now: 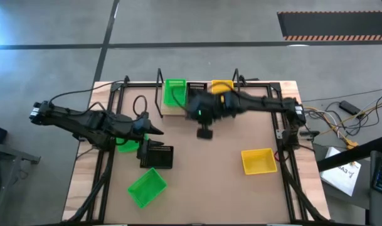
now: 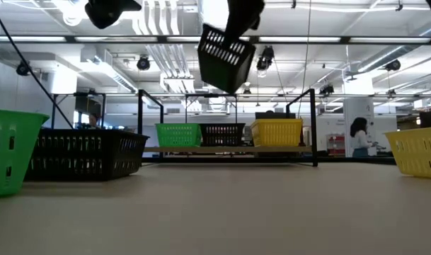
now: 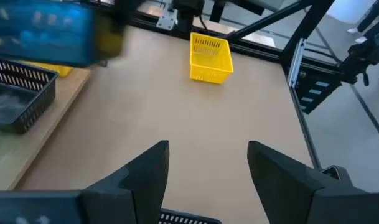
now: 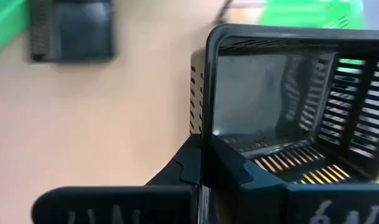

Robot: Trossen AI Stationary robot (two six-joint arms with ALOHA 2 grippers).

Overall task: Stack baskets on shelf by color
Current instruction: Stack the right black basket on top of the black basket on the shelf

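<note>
My right gripper [image 1: 205, 127] is shut on a black basket [image 2: 226, 55] and holds it high above the table, in front of the shelf [image 1: 172, 110]. The shelf at the far edge carries a green basket [image 1: 174, 91], a black one [image 1: 196, 91] and a yellow one [image 1: 222, 85]. My left gripper [image 1: 157, 129] is open and empty high above another black basket [image 1: 156, 156] on the table's left. Another green basket [image 1: 127, 147] sits under the left arm. A green basket [image 1: 147, 188] and a yellow basket [image 1: 258, 161] rest on the table. My right gripper holds the black basket by one side wall [image 4: 203, 118] at its rim, one finger [image 4: 183, 171] outside the wall and one [image 4: 264, 180] inside. The basket is lifted clear and hangs tilted, its open top toward the wrist camera.
Black wire frames [image 2: 139, 127] stand at both ends of the shelf. Black frame rails run along the table's left and right edges [image 1: 285, 157]. Bare tabletop lies in the middle between the baskets [image 1: 206, 169]. A person [image 2: 359, 136] stands in the room behind.
</note>
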